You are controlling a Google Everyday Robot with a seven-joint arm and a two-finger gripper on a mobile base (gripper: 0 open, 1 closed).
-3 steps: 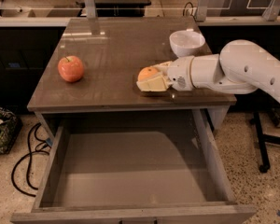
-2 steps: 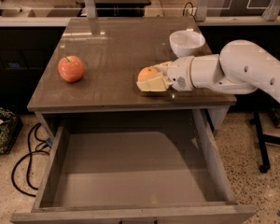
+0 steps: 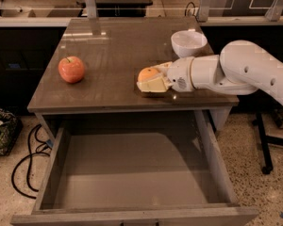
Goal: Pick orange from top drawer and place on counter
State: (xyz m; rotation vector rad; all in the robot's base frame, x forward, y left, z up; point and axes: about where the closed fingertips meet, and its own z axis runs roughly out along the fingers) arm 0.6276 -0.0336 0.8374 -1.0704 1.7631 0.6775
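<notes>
Since the orange [image 3: 147,73] sits by the counter's [image 3: 113,51] front edge, drawer [image 3: 132,173] empty, only release remains for the gripper [image 3: 151,79], already opening.

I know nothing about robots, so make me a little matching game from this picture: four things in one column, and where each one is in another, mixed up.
Things:
1. orange
2. apple
3. white bowl
4. top drawer

Places:
a. pulled open under the counter
b. at the pincer, front right of the counter
c. alone on the counter, left in the picture
d. back right of the counter

Pairs: 1-b, 2-c, 3-d, 4-a
</notes>
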